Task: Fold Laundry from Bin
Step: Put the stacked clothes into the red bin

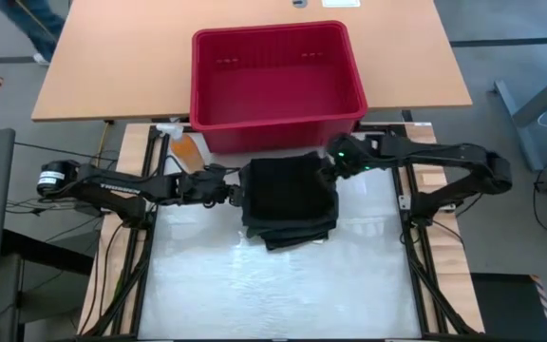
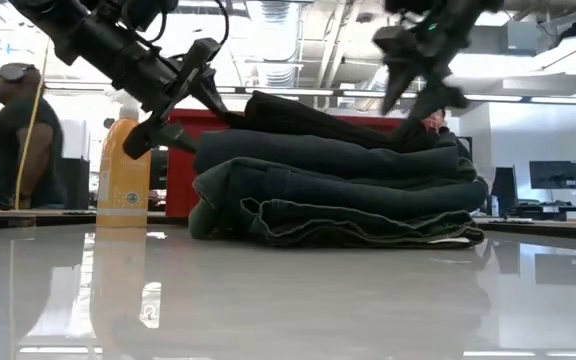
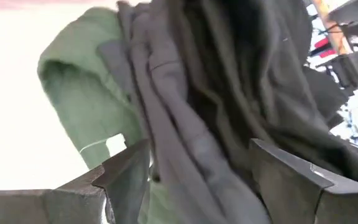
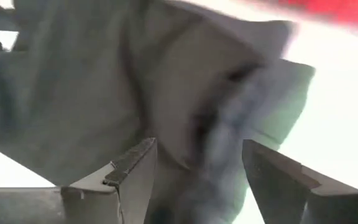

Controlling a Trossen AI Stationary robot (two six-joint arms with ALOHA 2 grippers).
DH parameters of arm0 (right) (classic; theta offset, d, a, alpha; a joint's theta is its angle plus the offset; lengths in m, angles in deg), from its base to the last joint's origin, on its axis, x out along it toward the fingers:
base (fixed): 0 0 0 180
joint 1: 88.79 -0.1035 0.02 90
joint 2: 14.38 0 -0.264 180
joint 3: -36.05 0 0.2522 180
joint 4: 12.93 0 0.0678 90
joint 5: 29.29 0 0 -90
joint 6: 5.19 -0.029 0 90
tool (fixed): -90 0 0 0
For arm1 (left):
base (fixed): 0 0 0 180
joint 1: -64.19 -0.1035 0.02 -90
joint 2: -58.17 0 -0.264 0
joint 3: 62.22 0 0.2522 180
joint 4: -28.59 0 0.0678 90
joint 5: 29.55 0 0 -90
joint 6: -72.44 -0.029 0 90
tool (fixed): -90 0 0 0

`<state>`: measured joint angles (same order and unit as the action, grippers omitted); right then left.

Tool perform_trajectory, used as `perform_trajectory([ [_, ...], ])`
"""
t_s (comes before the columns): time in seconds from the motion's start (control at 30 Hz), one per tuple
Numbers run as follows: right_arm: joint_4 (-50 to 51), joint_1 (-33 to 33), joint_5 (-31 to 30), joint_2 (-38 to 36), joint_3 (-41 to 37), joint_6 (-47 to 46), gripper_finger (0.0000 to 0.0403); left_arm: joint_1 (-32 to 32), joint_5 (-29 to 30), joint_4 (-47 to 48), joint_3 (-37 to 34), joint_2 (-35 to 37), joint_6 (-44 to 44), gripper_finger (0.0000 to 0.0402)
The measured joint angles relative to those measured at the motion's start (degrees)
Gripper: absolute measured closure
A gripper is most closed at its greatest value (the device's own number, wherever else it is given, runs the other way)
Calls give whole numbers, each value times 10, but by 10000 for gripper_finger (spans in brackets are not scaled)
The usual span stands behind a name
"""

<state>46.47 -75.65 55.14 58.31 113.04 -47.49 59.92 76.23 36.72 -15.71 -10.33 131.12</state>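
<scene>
From above, the red bin [image 1: 275, 84] sits at the far side of the table [image 1: 283, 294], and nothing shows inside it. Just in front of it lies a folded stack of dark laundry [image 1: 290, 201]. The left gripper [image 1: 237, 195] is at the stack's left edge and the right gripper [image 1: 331, 171] at its far right corner, both with fingers apart. An orange spray bottle [image 1: 187, 149] stands left of the bin.

At table height, the stack [image 2: 338, 190] rests in several layers, with the bin [image 2: 181, 165] behind it and the bottle [image 2: 124, 170] to the left. A person [image 2: 13, 140] is far left.

The left wrist camera shows spread fingers [image 3: 129, 177] before green and dark folds [image 3: 185, 106].

The right wrist camera shows open fingers [image 4: 135, 171] facing the cloth [image 4: 104, 87].
</scene>
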Motion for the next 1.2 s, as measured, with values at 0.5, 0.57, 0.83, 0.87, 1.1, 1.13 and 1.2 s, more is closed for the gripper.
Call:
perform_trajectory([
  [0.5, -227, -67, -81, -180, -317, -201, 138, -8, -33, -96, -49, -87, 52, 126],
  [0.57, -225, -69, -82, -186, -346, -226, 138, -18, -48, -143, -72, -104, 69, 126],
  [0.83, -400, -115, -112, -172, -449, -288, 138, -21, -66, -255, -96, -187, 109, 125],
  [0.87, -426, -118, -113, -165, -460, -297, 138, -21, -66, -270, -96, -200, 115, 125],
  [1.1, -577, -120, -99, -59, -498, -323, 138, -19, -84, -293, -46, -288, 115, 125],
  [1.13, -608, -120, -93, -37, -497, -320, 138, -17, -85, -291, -35, -298, 108, 125],
  [1.2, -651, -122, -86, 10, -489, -321, 138, -15, -90, -279, -12, -308, 97, 125],
])
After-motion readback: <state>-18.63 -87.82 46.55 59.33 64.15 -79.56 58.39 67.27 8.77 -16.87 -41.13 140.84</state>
